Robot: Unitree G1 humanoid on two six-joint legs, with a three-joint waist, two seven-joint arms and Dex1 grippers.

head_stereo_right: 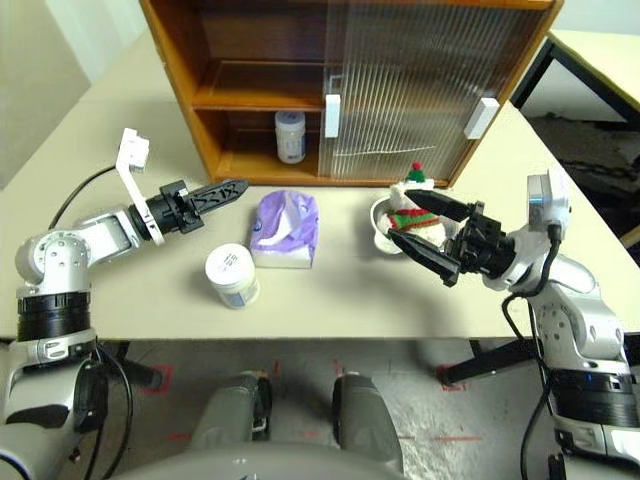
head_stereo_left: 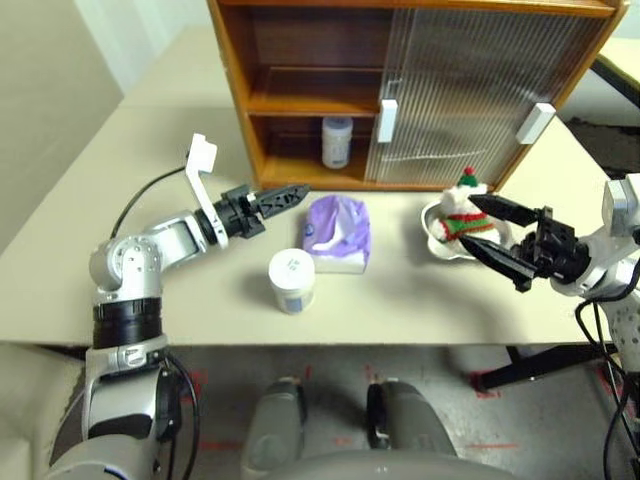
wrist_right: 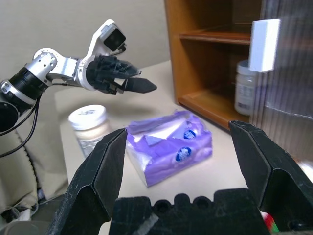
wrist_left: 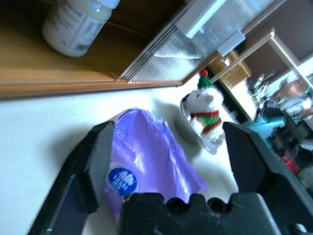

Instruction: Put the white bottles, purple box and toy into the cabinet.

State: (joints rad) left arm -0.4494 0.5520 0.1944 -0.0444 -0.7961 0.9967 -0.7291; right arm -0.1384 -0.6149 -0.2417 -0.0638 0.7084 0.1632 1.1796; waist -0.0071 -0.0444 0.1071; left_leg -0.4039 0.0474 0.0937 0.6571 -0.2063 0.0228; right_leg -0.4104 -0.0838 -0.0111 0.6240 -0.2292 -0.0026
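Observation:
The wooden cabinet (head_stereo_left: pixel 236 70) stands at the back of the table with its left half open. One white bottle (head_stereo_left: pixel 337 141) stands inside on the bottom board, and another white bottle (head_stereo_left: pixel 292 280) stands on the table near the front. The purple box (head_stereo_left: pixel 338 232) lies just behind and to the right of that bottle. The toy (head_stereo_left: pixel 462 208) sits in a metal dish (head_stereo_left: pixel 438 243) to the right. My left gripper (head_stereo_left: pixel 298 191) hovers open and empty left of the purple box, pointing at it. My right gripper (head_stereo_left: pixel 470 221) is open, its fingertips above the toy.
Ribbed sliding doors (head_stereo_left: pixel 470 90) with white handles (head_stereo_left: pixel 387 120) cover the cabinet's right half. The beige table (head_stereo_left: pixel 130 230) ends at a front edge close to me. A second table (head_stereo_right: pixel 600 60) stands to the far right.

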